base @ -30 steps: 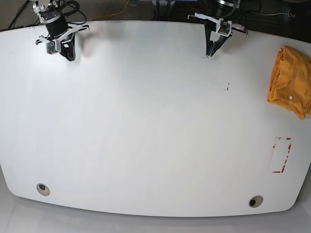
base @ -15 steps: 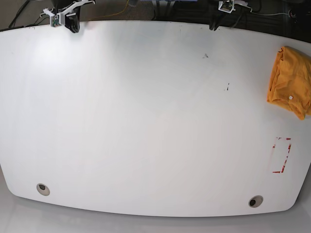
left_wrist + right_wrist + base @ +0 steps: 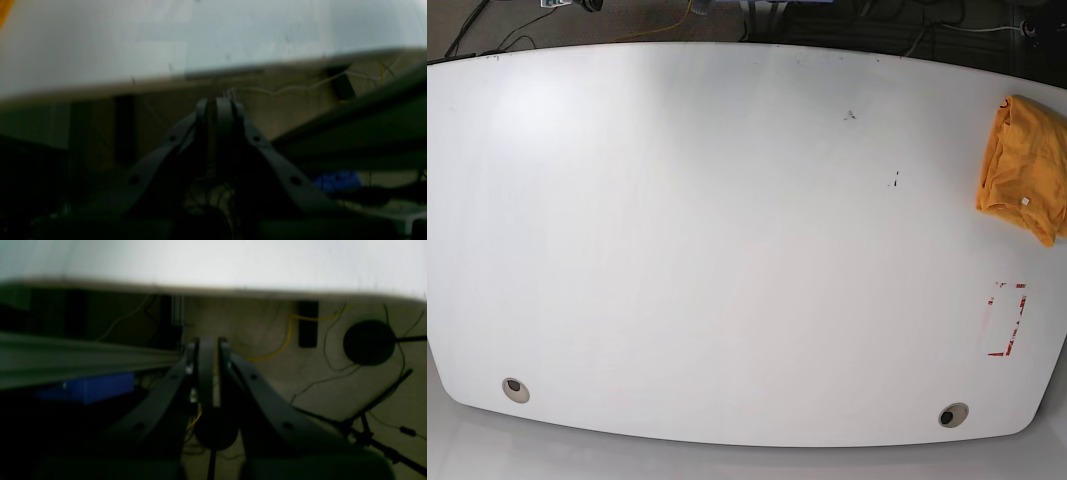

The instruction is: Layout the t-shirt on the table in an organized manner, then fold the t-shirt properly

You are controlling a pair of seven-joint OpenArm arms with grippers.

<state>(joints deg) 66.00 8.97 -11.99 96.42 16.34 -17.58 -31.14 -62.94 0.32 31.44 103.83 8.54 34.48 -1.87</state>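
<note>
- Plain orange-yellow short-sleeved cotton t-shirt (image 3: 1025, 168) folded into a compact packet at the far right edge of the big glossy white table (image 3: 727, 250) in the base view, partly cut off by the frame border; small white neck label (image 3: 1024, 201) facing up on the packet.
- Thin sliver of the same orange fabric (image 3: 4, 11) at the top-left corner of the left wrist view.
- Just below the packet, well apart from it, a small red tape rectangle outline (image 3: 1007, 319) stuck on the tabletop.
- Two round grey grommets near the table's near edge — one on the left (image 3: 515, 388), one on the right (image 3: 950, 414).
- A few dark specks (image 3: 894, 180) scattered on the white surface between the centre and the shirt.
- Left gripper (image 3: 220, 100) hanging past the table's far edge, above the floor; dark fingers pressed together, nothing between them.
- Right gripper (image 3: 206, 343) likewise off the table edge over the floor — fingers together, nothing clamped.
- Under the right gripper: yellow cable (image 3: 287, 343), thin black wires, a round black stand base (image 3: 368, 341) and a blue box (image 3: 90, 388), all blurred.
- Blue object (image 3: 337, 181) low in the left wrist view, too blurred to name.
</note>
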